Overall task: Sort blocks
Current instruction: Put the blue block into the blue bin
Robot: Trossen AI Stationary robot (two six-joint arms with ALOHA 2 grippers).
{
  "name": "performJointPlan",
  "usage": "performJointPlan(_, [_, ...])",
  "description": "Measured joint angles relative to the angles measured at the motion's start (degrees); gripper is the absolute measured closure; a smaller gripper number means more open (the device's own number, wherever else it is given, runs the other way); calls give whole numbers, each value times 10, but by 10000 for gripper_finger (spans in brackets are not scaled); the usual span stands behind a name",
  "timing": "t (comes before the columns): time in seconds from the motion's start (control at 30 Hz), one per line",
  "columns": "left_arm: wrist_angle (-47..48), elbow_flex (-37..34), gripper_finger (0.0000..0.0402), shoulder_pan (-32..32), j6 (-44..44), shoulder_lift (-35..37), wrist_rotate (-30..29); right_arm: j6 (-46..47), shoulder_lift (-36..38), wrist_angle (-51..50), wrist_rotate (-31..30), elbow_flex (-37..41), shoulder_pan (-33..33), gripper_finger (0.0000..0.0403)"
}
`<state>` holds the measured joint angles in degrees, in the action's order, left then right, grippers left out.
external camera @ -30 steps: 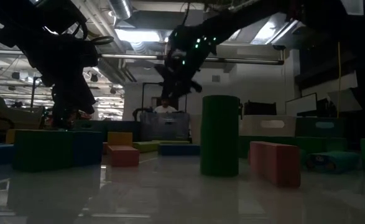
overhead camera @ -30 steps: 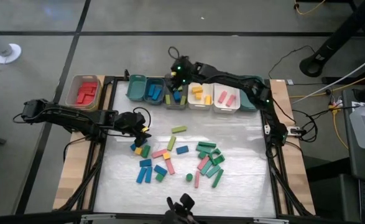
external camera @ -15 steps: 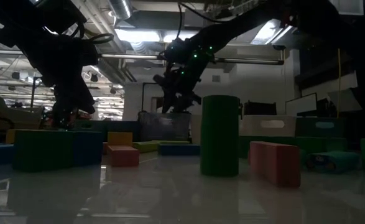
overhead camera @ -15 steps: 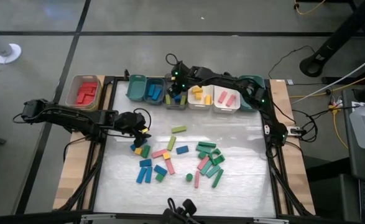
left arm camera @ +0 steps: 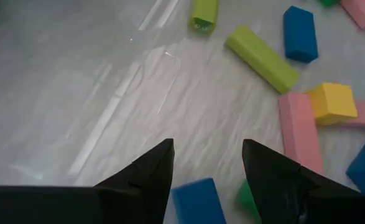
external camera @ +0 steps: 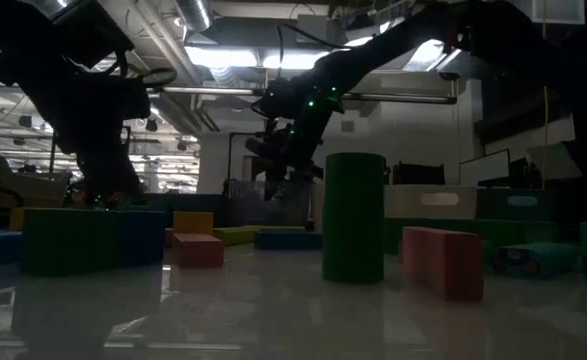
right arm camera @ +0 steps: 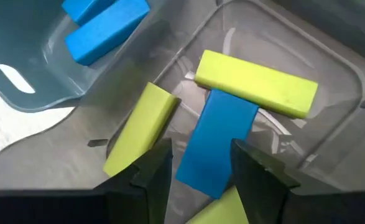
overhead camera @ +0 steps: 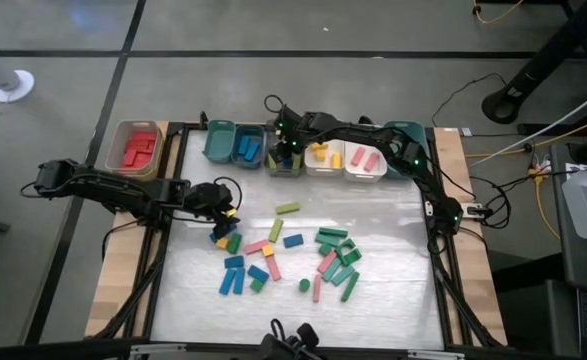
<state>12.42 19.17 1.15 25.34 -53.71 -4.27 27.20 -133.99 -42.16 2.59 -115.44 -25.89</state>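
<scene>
Many loose blocks lie in the middle of the table, in blue, green, lime, pink and yellow. My right gripper is open, low inside the grey bin at the far edge. Its fingers stand on either side of the near end of a blue block, which lies on lime blocks; no touch shows. My left gripper is open above the left side of the pile. Below its fingertips lie a blue block and a green one.
Bins line the far edge: a tan one with red blocks, two teal ones, one holding blue blocks, and white ones with yellow and pink blocks. A green cylinder stands upright near the front.
My right gripper has gone down into the grey bin and rolled about its own axis, its fingers the same distance apart throughout. No block has shifted.
</scene>
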Motion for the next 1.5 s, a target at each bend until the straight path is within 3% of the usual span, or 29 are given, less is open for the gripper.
performJointPlan(0.33, [-62, -23, 222, 0, -6, 0, 0, 0, 0, -36, 12, -1, 1, 240])
performJointPlan(1.17, [-67, -23, 222, 0, -13, 0, 0, -8, 0, -71, 46, -1, 4, 240])
performJointPlan(1.5, [-217, -23, 222, 1, -47, 0, 0, -51, 0, -103, 31, -75, 3, 240])
